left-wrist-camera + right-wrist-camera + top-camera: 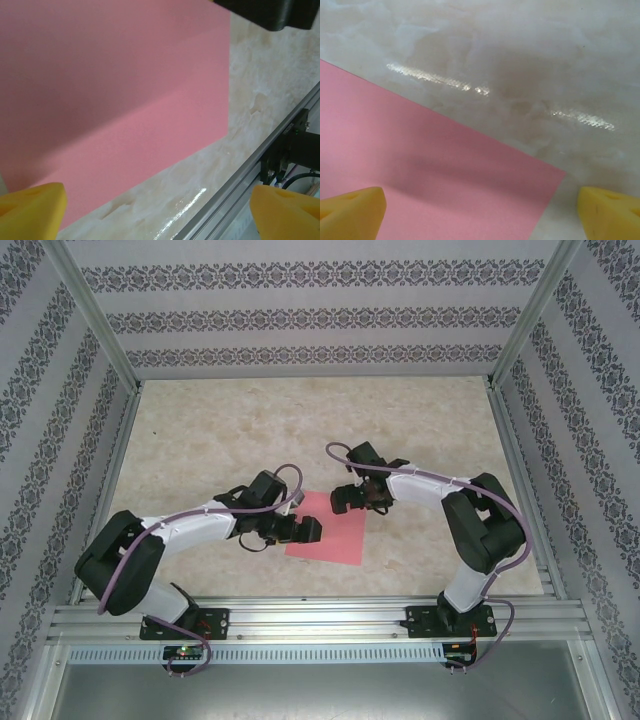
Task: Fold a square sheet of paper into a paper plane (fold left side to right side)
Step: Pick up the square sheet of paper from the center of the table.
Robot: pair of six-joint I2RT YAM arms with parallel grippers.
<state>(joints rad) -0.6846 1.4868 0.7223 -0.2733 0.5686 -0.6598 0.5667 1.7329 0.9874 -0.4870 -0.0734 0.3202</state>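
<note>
The salmon-pink square sheet of paper (335, 538) lies flat on the marbled table (300, 420). The left gripper (306, 530) at its left edge and the right gripper (347, 498) at its far edge both gape wide, holding nothing.

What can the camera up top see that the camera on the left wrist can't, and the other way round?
From above: the whole left arm and right arm, the left gripper over the left edge of the pink square sheet of paper, the right gripper at its far edge, and the patterned walls. From the left wrist: that gripper's yellow fingertips up close, spread wide, and a soft shadow across the sheet. Both: the sheet lying on the marbled table, with the metal rail at the near edge.
</note>
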